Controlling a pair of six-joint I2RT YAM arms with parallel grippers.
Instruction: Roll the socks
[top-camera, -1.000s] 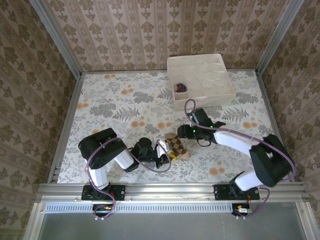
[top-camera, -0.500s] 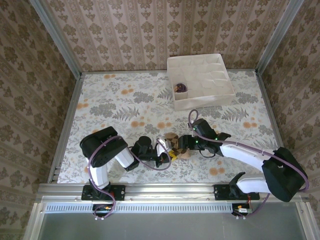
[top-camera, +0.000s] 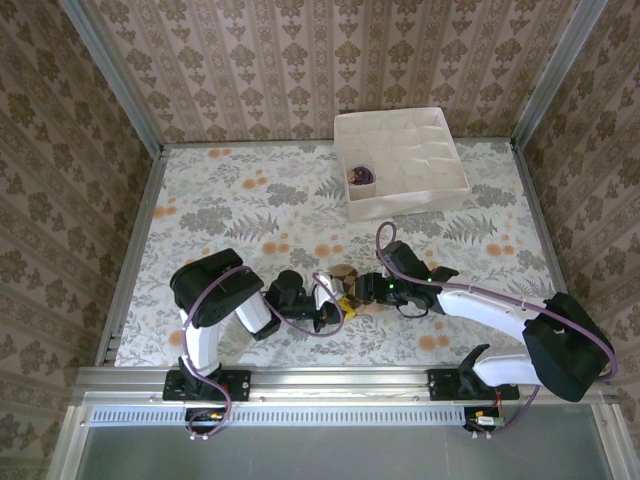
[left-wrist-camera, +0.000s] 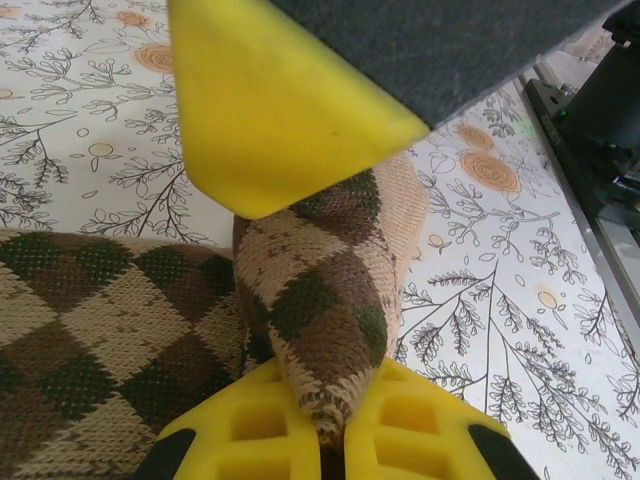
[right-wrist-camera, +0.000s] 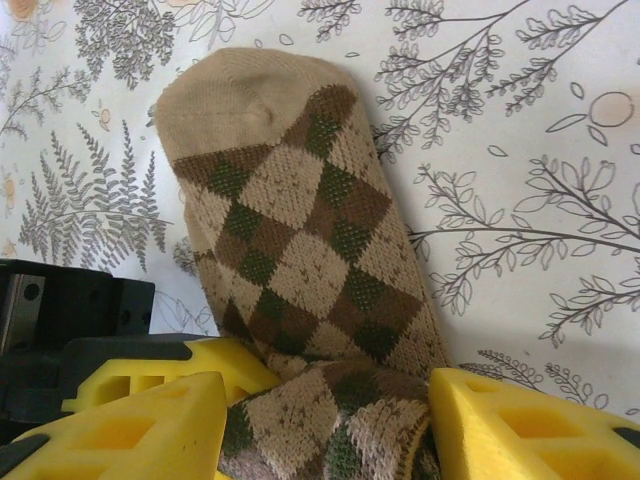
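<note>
The brown-tan argyle sock (right-wrist-camera: 300, 230) lies flat on the floral table, its tan toe pointing away and its near end folded up into a bundle. My left gripper (left-wrist-camera: 335, 440) is shut on a raised fold of this sock (left-wrist-camera: 320, 290). My right gripper (right-wrist-camera: 330, 440) is open, and its yellow fingers (right-wrist-camera: 520, 425) straddle the folded bundle. In the top view the two grippers meet at the sock (top-camera: 347, 275), the left gripper (top-camera: 338, 303) from the left and the right gripper (top-camera: 367, 290) from the right. The dark purple sock (top-camera: 360, 176) sits rolled in a cell of the box.
The white divider box (top-camera: 440, 150) stands at the back right of the table. My right gripper's yellow finger (left-wrist-camera: 290, 110) hangs close over the left wrist camera. The left gripper's black body (right-wrist-camera: 60, 300) lies just left of the sock.
My right gripper has swung toward the front of the table onto the argyle sock, coming to straddle its folded end. The left arm has stayed at the sock, edging slightly toward it.
</note>
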